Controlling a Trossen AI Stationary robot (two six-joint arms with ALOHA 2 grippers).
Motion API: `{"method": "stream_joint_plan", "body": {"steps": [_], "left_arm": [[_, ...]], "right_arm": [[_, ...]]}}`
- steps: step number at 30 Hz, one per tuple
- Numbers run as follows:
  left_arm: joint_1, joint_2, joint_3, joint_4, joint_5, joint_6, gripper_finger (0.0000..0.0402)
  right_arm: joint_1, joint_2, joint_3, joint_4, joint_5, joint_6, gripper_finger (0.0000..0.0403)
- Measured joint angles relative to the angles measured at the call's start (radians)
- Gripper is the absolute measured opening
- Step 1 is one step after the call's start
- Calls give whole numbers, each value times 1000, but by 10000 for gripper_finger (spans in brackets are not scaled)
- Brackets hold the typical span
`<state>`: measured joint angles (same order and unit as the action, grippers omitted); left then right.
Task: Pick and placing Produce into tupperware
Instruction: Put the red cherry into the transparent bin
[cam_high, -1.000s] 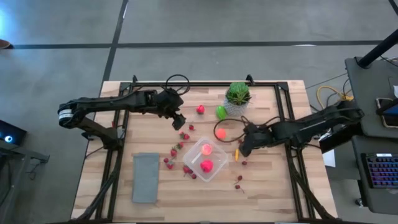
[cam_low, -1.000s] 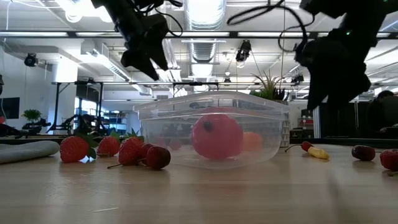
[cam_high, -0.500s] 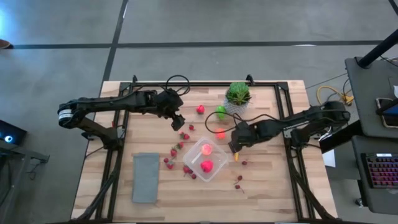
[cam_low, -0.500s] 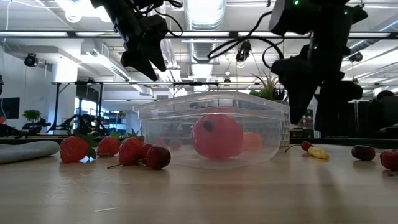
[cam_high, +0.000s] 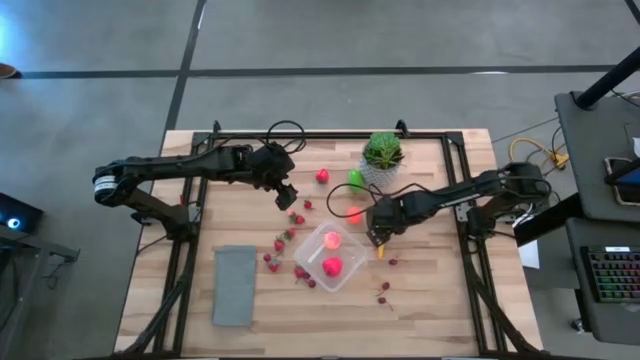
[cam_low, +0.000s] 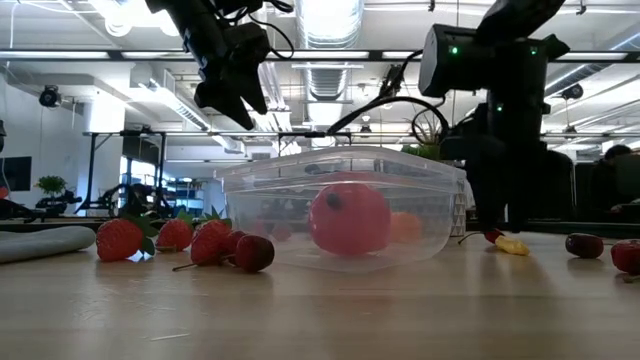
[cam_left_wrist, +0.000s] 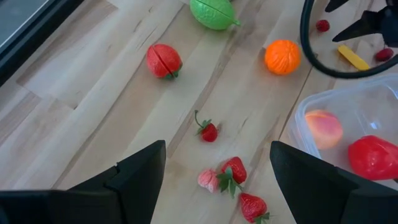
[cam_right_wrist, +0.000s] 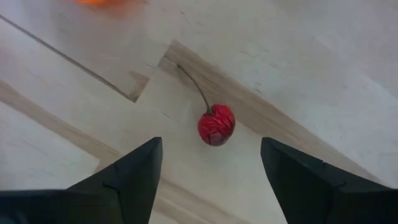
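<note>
Right pincer (cam_right_wrist: 211, 177) has lowered, spread empty over a cherry (cam_right_wrist: 216, 124); left unmoved.

The work surface is a light wooden table (cam_high: 430, 300) of butcher-block planks, bordered by a dark metal frame (cam_high: 330, 134). Resting directly on it are 1 clear tupperware (cam_high: 312, 266) near the centre, 1 flat grey rectangle (cam_high: 234, 285) toward the left front, 1 potted spiky green plant (cam_high: 382, 152) at the back, and loose produce: a bright green piece (cam_high: 355, 180), an orange (cam_left_wrist: 282, 56), a yellow-orange piece (cam_left_wrist: 352, 57) and a halved red fruit (cam_high: 322, 176). Small red berries (cam_high: 285, 240) lie scattered beside the tupperware, and several stemmed cherries lie on bare wood.
</note>
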<state>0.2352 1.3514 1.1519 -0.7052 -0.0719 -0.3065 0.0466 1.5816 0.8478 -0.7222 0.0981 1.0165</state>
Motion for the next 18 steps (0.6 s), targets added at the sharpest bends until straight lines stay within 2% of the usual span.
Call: {"method": "stream_joint_plan", "body": {"steps": [12, 18], "left_arm": [[0, 0, 0, 6, -1, -22, 274], [0, 0, 0, 7, -2, -27, 274]], "right_arm": [[-57, 30, 0, 36, -4, -113, 236], [-59, 30, 0, 41, -27, -129, 203]]}}
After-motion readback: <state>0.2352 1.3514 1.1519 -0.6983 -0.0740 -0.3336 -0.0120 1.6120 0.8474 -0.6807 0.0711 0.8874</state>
